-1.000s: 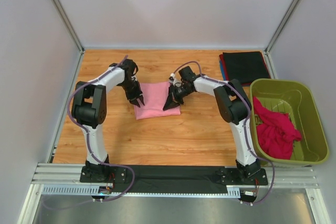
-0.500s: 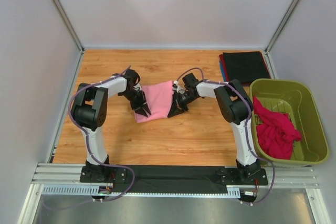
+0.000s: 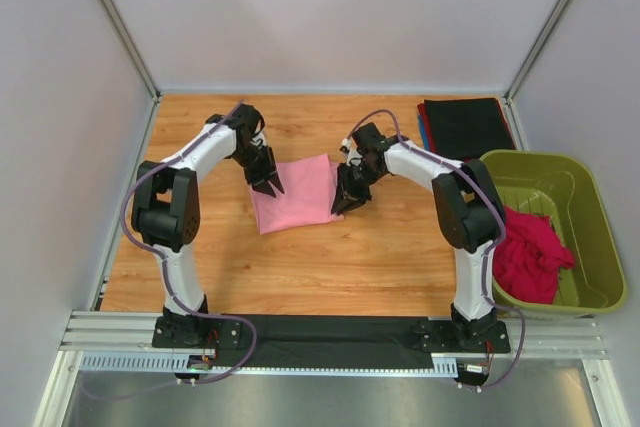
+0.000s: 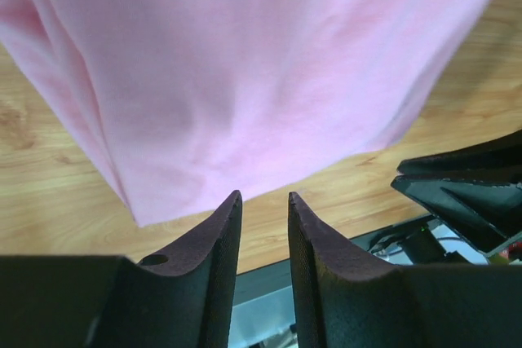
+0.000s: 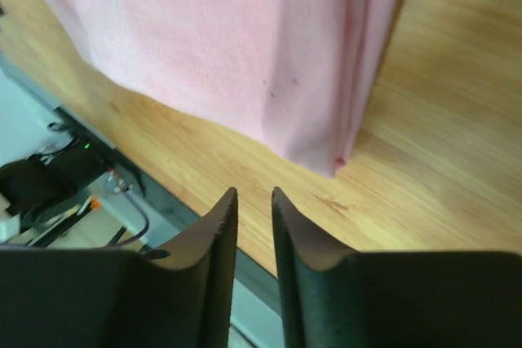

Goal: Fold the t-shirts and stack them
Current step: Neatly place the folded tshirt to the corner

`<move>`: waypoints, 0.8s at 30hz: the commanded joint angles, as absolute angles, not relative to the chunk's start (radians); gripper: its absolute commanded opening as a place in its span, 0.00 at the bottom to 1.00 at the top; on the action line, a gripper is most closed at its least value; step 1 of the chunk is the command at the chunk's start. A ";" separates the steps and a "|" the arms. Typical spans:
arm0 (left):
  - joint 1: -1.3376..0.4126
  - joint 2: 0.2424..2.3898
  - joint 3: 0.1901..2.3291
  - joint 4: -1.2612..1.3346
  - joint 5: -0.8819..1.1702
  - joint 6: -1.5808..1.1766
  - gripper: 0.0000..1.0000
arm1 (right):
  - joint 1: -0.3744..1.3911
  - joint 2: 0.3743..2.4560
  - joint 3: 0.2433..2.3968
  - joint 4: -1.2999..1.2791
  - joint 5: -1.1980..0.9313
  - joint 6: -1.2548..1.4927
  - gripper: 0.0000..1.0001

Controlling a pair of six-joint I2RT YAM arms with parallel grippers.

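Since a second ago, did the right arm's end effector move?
Yes. The right end effector slid a little right, toward the green tub, and now sits at the pink shirt's right edge.

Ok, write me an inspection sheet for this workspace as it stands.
Surface: wooden table, no marks seen.
Job's things: pink shirt folded, flat mid-table, slightly skewed; stack in the far right corner, black on top, red and blue edges showing; magenta shirt crumpled in the tub.
Clutter: nothing seen.
Grippers: left pincer at the pink shirt's left edge, right pincer at its right edge; both narrowly parted, nothing between the fingers.
Cables: purple cable looped along each arm, off the cloth.
Surroundings: white walls on three sides, metal rail at the near edge.
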State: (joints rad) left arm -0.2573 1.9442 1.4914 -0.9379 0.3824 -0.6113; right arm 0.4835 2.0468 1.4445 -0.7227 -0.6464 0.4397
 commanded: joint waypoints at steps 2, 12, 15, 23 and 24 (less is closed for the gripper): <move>-0.221 1.844 1.485 -0.970 0.394 -0.584 0.36 | 0.482 1.974 1.566 -0.851 -0.401 0.437 0.29; -0.124 1.842 1.273 -0.746 0.564 -0.615 0.36 | 0.469 2.131 1.851 -0.937 -0.265 0.442 0.54; -0.124 1.899 1.302 -0.770 0.519 -0.598 0.36 | 0.462 2.177 1.876 -0.888 -0.252 0.436 0.58; -0.121 1.993 1.358 -0.874 0.388 -0.607 0.36 | 0.449 2.247 1.803 -0.740 -0.281 0.413 0.65; -0.121 1.988 1.358 -0.879 0.394 -0.606 0.36 | 0.449 2.247 1.796 -0.726 -0.296 0.410 0.66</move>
State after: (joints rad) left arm -0.1226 1.9877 1.3235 -0.8364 0.4332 -0.6044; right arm 0.4526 2.2547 1.8118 -0.8238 -0.2676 0.4347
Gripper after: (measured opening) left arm 0.359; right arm 0.651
